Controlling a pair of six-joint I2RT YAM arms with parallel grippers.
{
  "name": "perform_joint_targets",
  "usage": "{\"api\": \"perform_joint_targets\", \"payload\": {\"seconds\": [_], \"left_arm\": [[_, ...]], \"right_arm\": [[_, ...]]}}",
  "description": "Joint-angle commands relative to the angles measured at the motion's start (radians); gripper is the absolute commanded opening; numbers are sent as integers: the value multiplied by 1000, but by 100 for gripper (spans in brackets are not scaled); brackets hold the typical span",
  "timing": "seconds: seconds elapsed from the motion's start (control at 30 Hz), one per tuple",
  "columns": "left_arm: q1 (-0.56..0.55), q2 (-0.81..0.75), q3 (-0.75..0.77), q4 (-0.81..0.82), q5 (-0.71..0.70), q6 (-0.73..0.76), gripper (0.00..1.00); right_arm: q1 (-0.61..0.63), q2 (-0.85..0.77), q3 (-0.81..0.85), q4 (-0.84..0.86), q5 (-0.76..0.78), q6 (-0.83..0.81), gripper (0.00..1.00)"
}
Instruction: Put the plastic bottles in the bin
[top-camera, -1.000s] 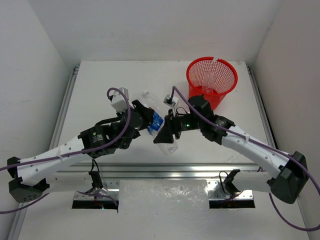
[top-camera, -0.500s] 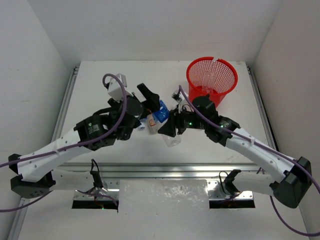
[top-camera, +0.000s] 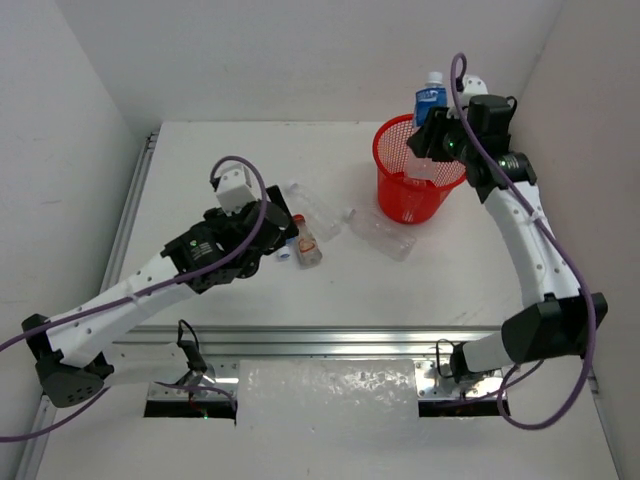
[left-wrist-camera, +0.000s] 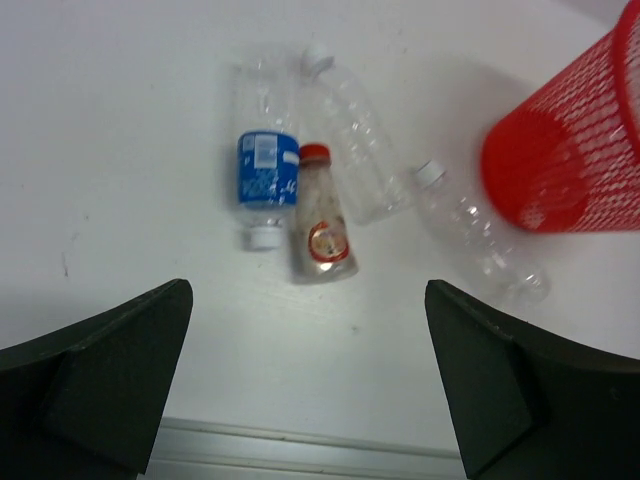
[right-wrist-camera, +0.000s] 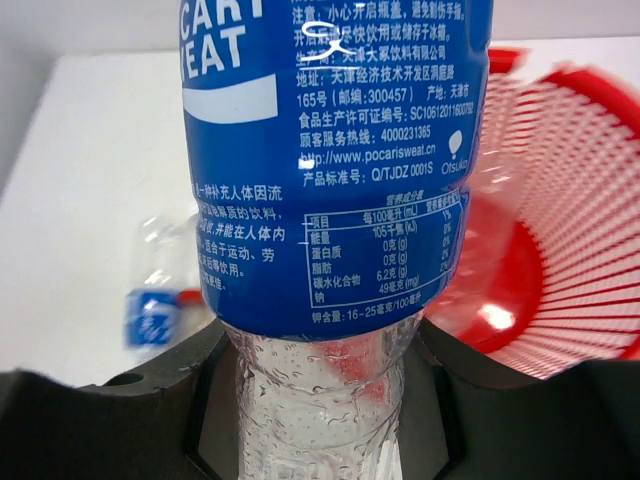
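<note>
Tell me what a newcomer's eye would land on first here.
The right hand holds a blue Pocari Sweat bottle raised by the rim of the red mesh bin, far right of the table. Before the open left hand lie four more: a blue-labelled bottle, a red-capped bottle, a clear bottle, and a second clear bottle.

Blue-labelled bottle (right-wrist-camera: 335, 170) top cut off above, bin (left-wrist-camera: 560, 150) cropped at right edge
</note>
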Motion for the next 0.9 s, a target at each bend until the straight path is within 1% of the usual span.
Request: {"api": "perform_joint_targets", "payload": {"seconds": [0.0, 0.07, 0.13, 0.17, 0.27, 0.3, 0.37, 0.43, 0.47, 0.53, 0.57, 0.6, 0.63, 0.77, 0.87], "left_arm": [[15, 3, -48, 107, 88, 63, 100], [15, 28, -65, 123, 99, 78, 100], [15, 37, -81, 126, 99, 80, 100], [15, 37, -88, 127, 99, 82, 100], [27, 30, -109, 146, 100, 80, 100], [33, 28, -112, 147, 105, 80, 100], [51, 29, -114, 164, 113, 95, 100], [65, 36, -111, 175, 139, 109, 100], [77, 43, -109, 176, 143, 117, 100], [85, 48, -112, 183, 151, 120, 100], [88, 51, -114, 184, 154, 123, 100], [90, 53, -121, 190, 159, 123, 100], [96, 54, -126, 195, 162, 125, 100], [128, 65, -147, 216, 182, 128, 100], [176, 94, -167, 247, 232, 140, 100]], "right_arm": [[-70, 85, 101, -38, 80, -61, 1], [-99, 146, 134, -31, 92, -78, 2], [-109, 195, 201, -38, 107, -97, 2], [-110, 246, 241, -50, 123, -118, 2], [-112, 320, 307, -104, 143, -143, 2], [-112, 349, 331, -112, 140, -144, 4], [-112, 352, 318, -89, 123, -137, 8], [-112, 341, 289, -72, 108, -132, 32], [-112, 340, 283, -58, 100, -132, 51], [-112, 343, 289, -61, 94, -140, 58], [-112, 346, 305, -76, 95, -141, 65], [-112, 347, 310, -81, 101, -143, 91], [-112, 346, 315, -92, 106, -146, 99], [-112, 315, 312, -92, 124, -141, 99], [-112, 326, 331, -116, 127, -146, 99]]}}
